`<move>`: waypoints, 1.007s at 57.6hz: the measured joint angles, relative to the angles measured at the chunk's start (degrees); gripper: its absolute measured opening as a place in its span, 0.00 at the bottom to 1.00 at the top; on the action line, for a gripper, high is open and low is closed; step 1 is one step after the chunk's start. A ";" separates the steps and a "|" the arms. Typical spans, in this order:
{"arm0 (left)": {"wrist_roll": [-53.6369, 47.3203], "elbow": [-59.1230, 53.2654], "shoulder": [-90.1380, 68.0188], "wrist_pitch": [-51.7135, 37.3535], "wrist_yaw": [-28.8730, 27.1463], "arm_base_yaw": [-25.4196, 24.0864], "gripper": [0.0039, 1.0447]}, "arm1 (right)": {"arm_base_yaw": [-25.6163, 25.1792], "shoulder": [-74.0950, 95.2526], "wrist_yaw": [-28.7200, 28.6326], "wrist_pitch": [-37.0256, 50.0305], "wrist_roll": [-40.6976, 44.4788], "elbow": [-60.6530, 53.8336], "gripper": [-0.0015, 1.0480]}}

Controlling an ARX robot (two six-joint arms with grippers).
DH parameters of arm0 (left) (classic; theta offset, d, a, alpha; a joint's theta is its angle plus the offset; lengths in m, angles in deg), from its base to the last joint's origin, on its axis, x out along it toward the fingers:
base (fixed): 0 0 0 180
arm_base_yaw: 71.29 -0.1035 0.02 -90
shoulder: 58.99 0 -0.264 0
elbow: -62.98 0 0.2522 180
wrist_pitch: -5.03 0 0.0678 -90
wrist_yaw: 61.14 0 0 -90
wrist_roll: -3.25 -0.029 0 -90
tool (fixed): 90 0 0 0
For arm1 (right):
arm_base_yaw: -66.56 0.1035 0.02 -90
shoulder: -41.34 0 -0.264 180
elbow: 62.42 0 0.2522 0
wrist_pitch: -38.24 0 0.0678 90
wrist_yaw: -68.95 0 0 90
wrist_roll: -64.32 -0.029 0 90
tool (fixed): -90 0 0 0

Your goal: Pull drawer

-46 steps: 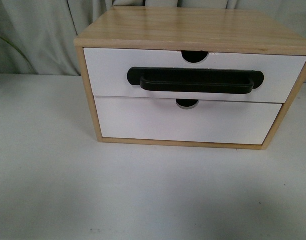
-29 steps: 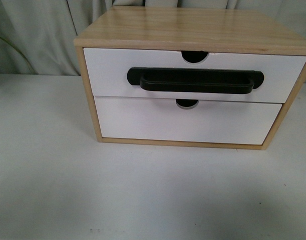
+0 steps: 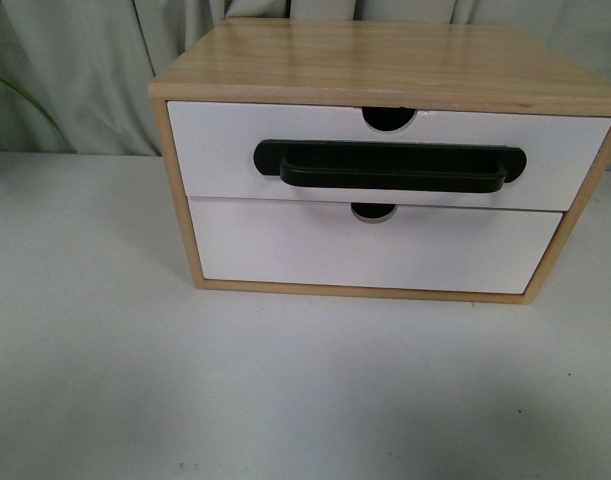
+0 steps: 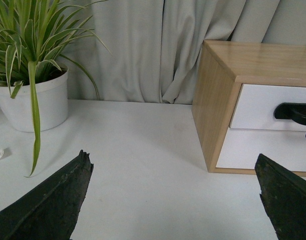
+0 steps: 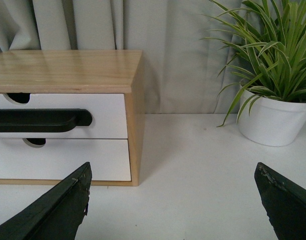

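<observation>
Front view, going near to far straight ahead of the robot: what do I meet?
White table → wooden cabinet, with the drawer and its black handle facing the camera → grey curtain.

- A white table (image 3: pixel 285 400) fills the foreground of the front view.
- A pale grey curtain (image 3: pixel 75 70) hangs in folds behind it.
- A light wooden cabinet (image 3: pixel 385 55) stands on the table, close to the curtain.
- A plain white lower drawer front (image 3: pixel 375 255) has no handle, only a half-round notch (image 3: pixel 373 212) in its top edge.
- A striped-leaf plant (image 4: pixel 27 30) in a white pot (image 4: pixel 35 105) stands well apart from one side of the cabinet.
- A second plant (image 5: pixel 273 50) in a white pot (image 5: pixel 273 122) stands on the other side.
</observation>
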 joint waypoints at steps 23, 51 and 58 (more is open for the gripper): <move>0.15 0.55 -0.87 2.25 -2.38 0.87 0.94 | 0.13 2.34 0.59 -5.60 -1.97 2.05 0.91; -23.37 15.98 -42.77 -10.21 21.27 5.86 0.94 | -3.43 40.19 -19.39 -12.83 23.91 22.97 0.91; -36.44 24.04 -54.73 -4.61 25.73 7.76 0.94 | -1.62 47.12 -19.78 -13.62 32.11 28.22 0.91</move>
